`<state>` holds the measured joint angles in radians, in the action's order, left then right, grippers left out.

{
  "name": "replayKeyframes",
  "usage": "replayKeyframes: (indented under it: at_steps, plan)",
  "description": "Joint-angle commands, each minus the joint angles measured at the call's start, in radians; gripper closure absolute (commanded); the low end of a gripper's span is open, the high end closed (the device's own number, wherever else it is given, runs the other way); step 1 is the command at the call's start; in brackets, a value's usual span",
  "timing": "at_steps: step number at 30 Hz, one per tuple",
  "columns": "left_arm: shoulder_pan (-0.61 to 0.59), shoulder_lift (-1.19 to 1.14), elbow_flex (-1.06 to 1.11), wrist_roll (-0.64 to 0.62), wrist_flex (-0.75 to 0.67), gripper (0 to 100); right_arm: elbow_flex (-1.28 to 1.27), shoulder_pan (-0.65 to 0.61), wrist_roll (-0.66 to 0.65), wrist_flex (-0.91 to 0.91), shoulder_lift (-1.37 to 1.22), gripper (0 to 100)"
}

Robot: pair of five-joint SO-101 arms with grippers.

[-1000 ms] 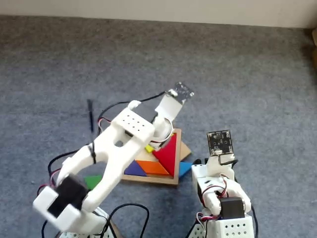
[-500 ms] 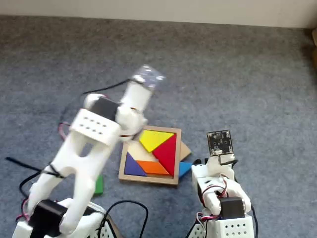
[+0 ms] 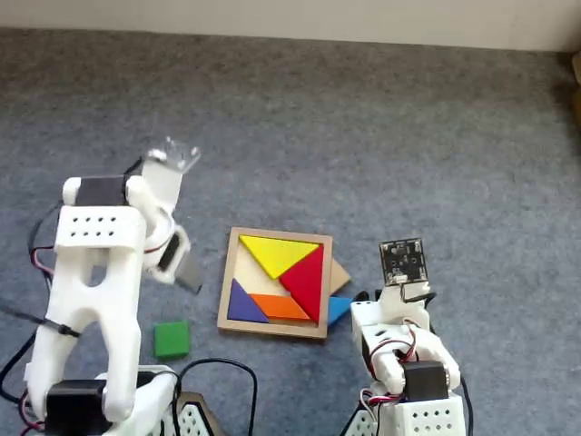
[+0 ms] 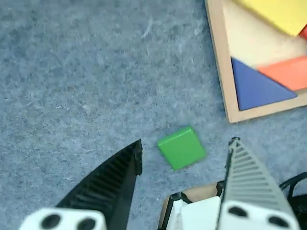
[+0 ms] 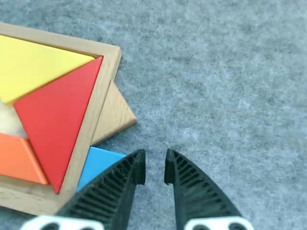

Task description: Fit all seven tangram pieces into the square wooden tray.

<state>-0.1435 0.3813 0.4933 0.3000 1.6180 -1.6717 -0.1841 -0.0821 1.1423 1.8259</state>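
Left gripper [image 4: 186, 143]: jaws spread wide, nothing held, over the carpet [image 3: 408, 136]; green square [image 4: 181, 147] lies flat below the gap, untouched. Right gripper [image 5: 154, 158]: jaws all but closed, thin slit, nothing gripped, above carpet just beside the light blue piece [image 5: 98, 165]. Tray [image 3: 275, 328] at lower centre of the high view holds a yellow triangle [image 3: 277, 252], red triangle [image 3: 309, 277], orange piece [image 3: 280, 307] and dark blue triangle [image 3: 243, 304]. Green square sits lower left, apart from the tray. Light blue piece and a plain wooden piece [image 3: 339, 275] stick out at the tray's right edge.
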Motion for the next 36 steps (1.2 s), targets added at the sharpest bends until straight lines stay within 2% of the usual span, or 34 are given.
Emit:
replayKeyframes:
  at_steps: [1,7,16,21,28,36]
  plan:
    - [-0.062,0.031,0.101,0.071,-0.006,72,-0.097,0.013,0.005,-0.019,0.010,92.2]
    - [-0.105,0.031,0.269,0.071,-0.164,72,-0.097,0.013,0.005,-0.019,0.010,92.2]
    - [-0.108,0.031,0.466,0.074,-0.324,72,-0.097,0.013,0.005,-0.019,0.010,92.2]
    - [-0.107,0.022,0.478,0.072,-0.351,72,-0.097,0.013,0.005,-0.019,0.010,92.2]
    - [-0.108,0.021,0.572,0.077,-0.509,87,-0.097,0.013,0.005,-0.019,0.010,92.2]
    - [-0.110,0.024,0.591,0.072,-0.537,90,-0.097,0.013,0.005,-0.019,0.010,92.2]
